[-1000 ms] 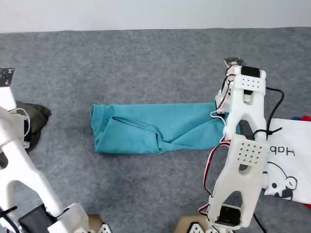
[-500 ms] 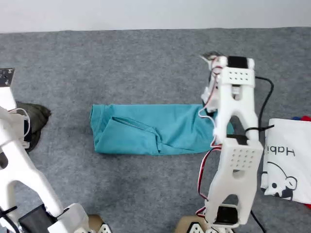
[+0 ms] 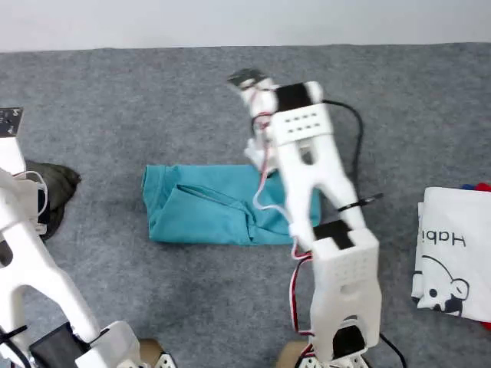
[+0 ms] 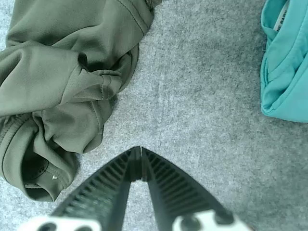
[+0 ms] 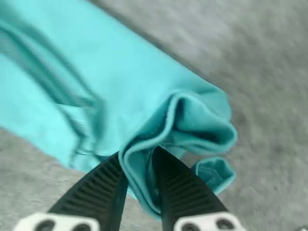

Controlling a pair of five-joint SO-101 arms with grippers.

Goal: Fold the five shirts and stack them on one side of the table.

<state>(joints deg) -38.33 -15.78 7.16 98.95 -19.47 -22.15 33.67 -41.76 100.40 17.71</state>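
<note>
- Right gripper [image 5: 139, 161]: fingers pressed onto a doubled edge of the teal shirt [image 5: 120, 91], cloth pinched between them.
- Beyond the fingertips in the right wrist view, a bulging loop of teal cloth with a small hemmed corner hanging beside it.
- Teal shirt [image 3: 203, 203] at mid-table in the high view, folded into a long band running left to right, creases across the left half.
- Right end of that band under the right arm [image 3: 307, 161]; grip point itself covered by the wrist from above.
- Right arm angled from the near edge of the table up and leftward over the shirt.
- Left gripper [image 4: 140, 156]: fingers pressed together, tips touching, nothing between them.
- Left gripper over bare grey mat [image 4: 192, 96], between the olive shirt [image 4: 62, 72] and the left end of the teal shirt [image 4: 286, 62], touching neither.
- Olive shirt [image 3: 55, 188] crumpled, unfolded, at the left edge of the table, partly behind the left arm [image 3: 31, 253].
- White shirt [image 3: 453, 253] with dark print, folded, at the right edge of the table, well apart from the teal one.
- Bit of red and blue cloth [image 3: 477, 186] peeking out at the far corner of the white shirt; cannot tell what.
</note>
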